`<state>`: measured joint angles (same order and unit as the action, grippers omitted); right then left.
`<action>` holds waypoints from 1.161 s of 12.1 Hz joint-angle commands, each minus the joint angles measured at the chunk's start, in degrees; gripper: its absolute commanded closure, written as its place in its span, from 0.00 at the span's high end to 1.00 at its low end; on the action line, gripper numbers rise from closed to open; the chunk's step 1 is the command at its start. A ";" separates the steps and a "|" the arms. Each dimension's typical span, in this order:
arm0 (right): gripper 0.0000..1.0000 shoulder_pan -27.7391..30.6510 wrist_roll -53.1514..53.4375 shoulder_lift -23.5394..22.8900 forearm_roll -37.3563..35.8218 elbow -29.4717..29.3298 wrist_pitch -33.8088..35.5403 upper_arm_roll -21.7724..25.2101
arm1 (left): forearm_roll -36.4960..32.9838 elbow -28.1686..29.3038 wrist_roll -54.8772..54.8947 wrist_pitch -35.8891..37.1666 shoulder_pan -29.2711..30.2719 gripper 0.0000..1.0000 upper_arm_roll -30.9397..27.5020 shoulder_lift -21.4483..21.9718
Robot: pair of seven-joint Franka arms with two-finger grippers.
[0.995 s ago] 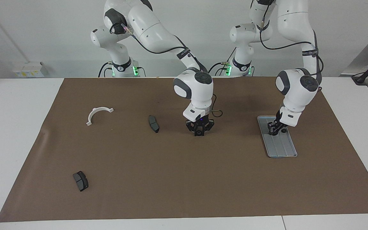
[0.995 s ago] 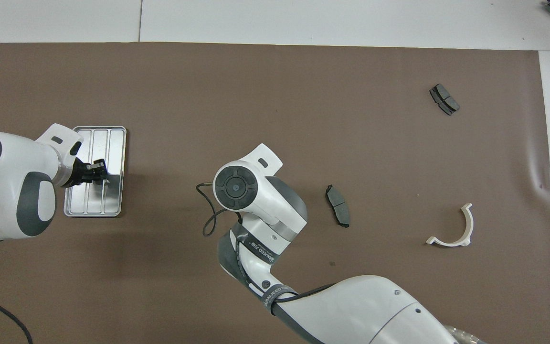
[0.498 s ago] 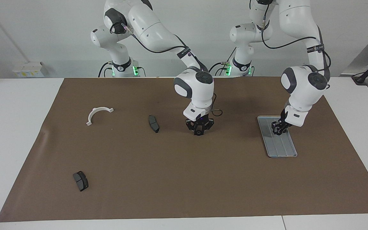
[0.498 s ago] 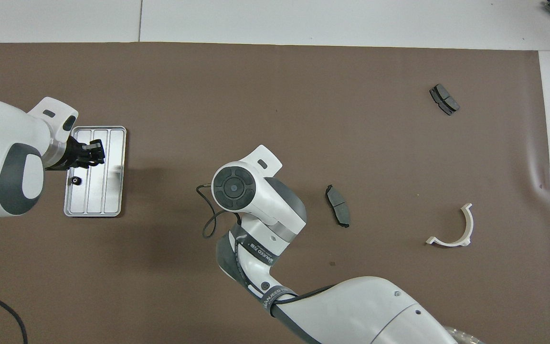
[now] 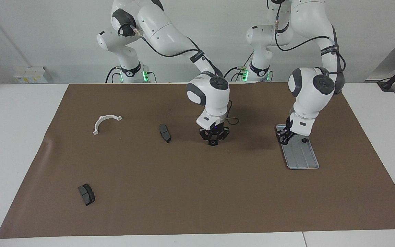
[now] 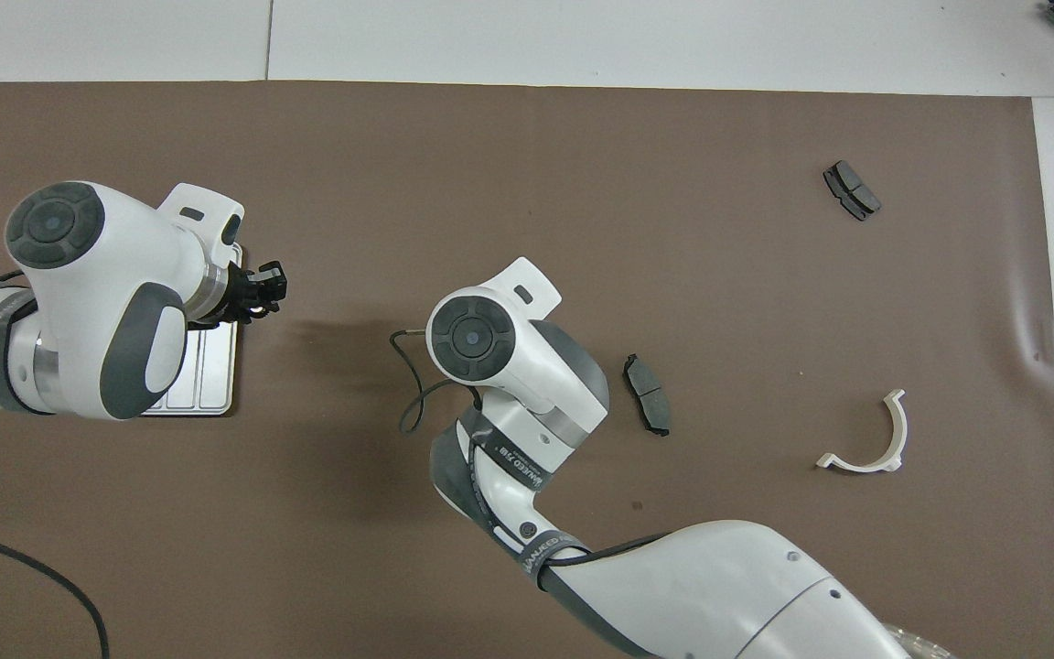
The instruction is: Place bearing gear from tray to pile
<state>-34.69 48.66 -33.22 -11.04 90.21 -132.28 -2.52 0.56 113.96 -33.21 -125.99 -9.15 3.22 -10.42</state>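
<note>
Dark gear [image 5: 304, 140] sits on the tray [image 5: 302, 159] near the tabletop's left-arm end. Left tool [image 5: 283, 138] hangs over the tray's rim, can't tell its grip, so it may reach the pile [image 5: 165, 133] empty. Right tool [image 5: 214, 140] sets off from mid-tabletop, grip unclear too.

Ridged grey metal tray [image 5: 300, 157] with a dull sheen, matt brown paper-like mat [image 5: 197, 192], glossy white plastic arm shells [image 5: 170, 31], white plastic half-ring [image 5: 105, 122]
</note>
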 commanded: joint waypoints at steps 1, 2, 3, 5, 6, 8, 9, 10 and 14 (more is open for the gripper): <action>0.00 5.84 -2.77 5.95 -1.27 3.81 1.14 -0.91 | 0.32 -1.54 -4.91 0.57 -3.40 0.03 -0.76 -0.30; 0.00 7.78 -4.26 8.41 -0.74 5.92 1.15 -1.00 | 0.32 -1.89 -7.28 0.48 -4.98 0.03 -0.67 -0.39; 0.00 10.06 -5.93 11.13 -0.56 9.07 0.97 -1.00 | 0.32 -2.33 -9.92 0.48 -7.17 0.03 -0.67 -0.47; 0.00 13.14 -8.48 15.45 -0.47 14.44 0.53 -1.09 | 0.32 -3.91 -15.28 0.40 -11.65 0.03 -0.67 -1.87; 0.00 14.90 -11.19 16.94 -0.47 16.47 0.53 -1.09 | 0.32 -4.70 -17.48 -0.21 -13.33 0.03 -0.67 -2.75; 0.00 18.50 -17.43 20.02 0.57 20.95 0.53 -1.18 | 0.32 -5.06 -20.13 -2.76 -17.02 0.03 -0.67 -4.33; 0.00 19.82 -20.76 21.16 3.37 22.71 0.53 -1.09 | 0.32 -5.15 -21.36 -4.07 -18.52 0.03 -0.67 -5.73; 0.00 21.14 -24.10 22.31 6.53 24.21 0.88 -1.09 | 0.32 -5.15 -22.33 -5.91 -20.01 0.03 -0.76 -6.97; 0.00 27.82 -36.15 24.43 7.44 31.24 -2.71 -1.09 | 0.23 -4.71 -22.86 -9.10 -21.79 0.19 -0.67 -9.00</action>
<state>-9.80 17.15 -11.20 -4.84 117.02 -132.10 -2.64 0.62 110.18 -55.49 -134.78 -29.86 3.53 -18.91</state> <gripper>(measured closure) 0.643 0.652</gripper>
